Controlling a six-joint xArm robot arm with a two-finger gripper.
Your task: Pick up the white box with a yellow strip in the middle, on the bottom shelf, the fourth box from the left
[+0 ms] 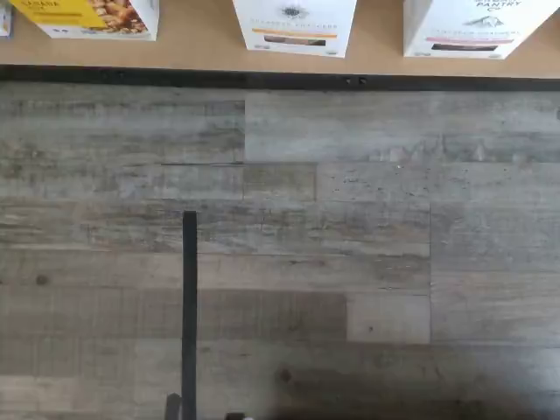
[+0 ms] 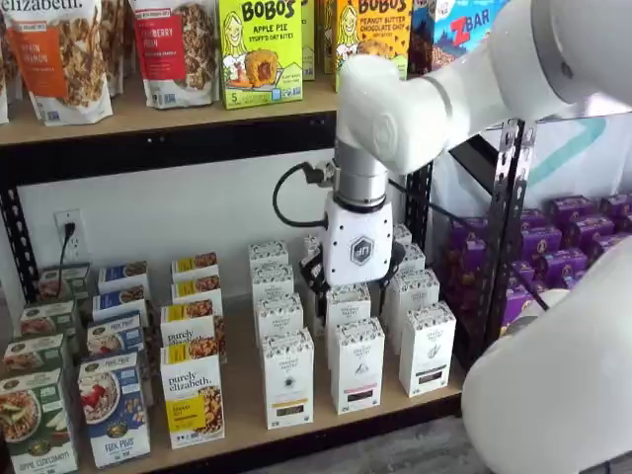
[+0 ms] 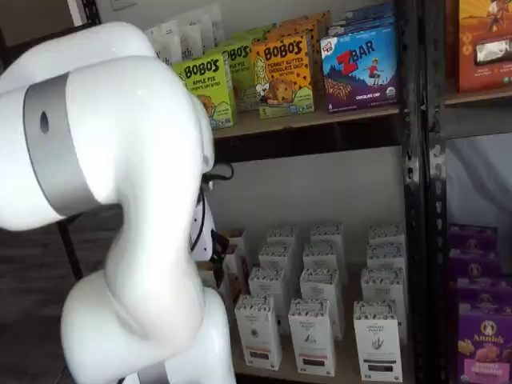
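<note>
The white box [image 2: 288,380] with a yellow strip stands at the front of the bottom shelf [image 2: 242,400], just right of a "purely elizabeth" box [image 2: 192,395]. The wrist view shows the white box [image 1: 295,24] from above, behind the bottom shelf's [image 1: 201,48] black rail. It also shows as the leftmost front carton [image 3: 258,332]. My gripper [image 2: 355,281] hangs in front of the rows of white cartons, above and to the right of the white box and clear of it. Its dark fingers [image 2: 315,276] stand apart, open, with nothing between them. The big white arm hides it in a shelf view.
The same white carton with a pink strip [image 2: 355,367] [image 1: 472,26] stands right of the target, with another white carton [image 2: 427,351] beyond. More such cartons fill the rows behind. Grey plank floor [image 1: 350,262] lies below, crossed by a thin black bar [image 1: 189,306]. Black perforated uprights [image 2: 504,227] flank the bay.
</note>
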